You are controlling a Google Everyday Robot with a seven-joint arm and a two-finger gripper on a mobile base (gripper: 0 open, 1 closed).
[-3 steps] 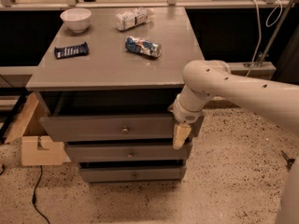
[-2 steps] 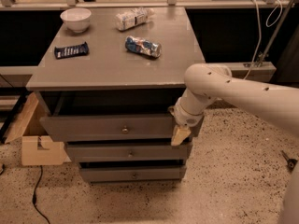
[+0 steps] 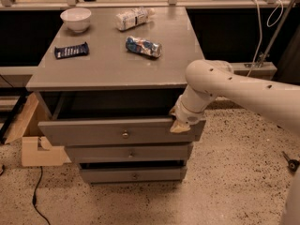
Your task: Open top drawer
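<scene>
The top drawer (image 3: 93,132) is the widest grey drawer under the grey table top. It stands pulled out, with a dark gap above its front, and has a small round metal knob (image 3: 125,134) at the centre. My gripper (image 3: 180,123) is at the right end of the drawer front's upper edge and touches it, at the end of the white arm (image 3: 234,86) that comes in from the right. Two narrower grey drawers (image 3: 131,153) sit below it.
On the table top (image 3: 108,64) are a white bowl (image 3: 76,18), a dark blue packet (image 3: 71,50), a blue and silver can and a lying bottle (image 3: 132,18). A cardboard box (image 3: 35,149) stands on the floor at the left, and a cable (image 3: 35,196) lies in front of it.
The top drawer has come a little further out towards the camera. My gripper has stayed at its right end and moved with it.
</scene>
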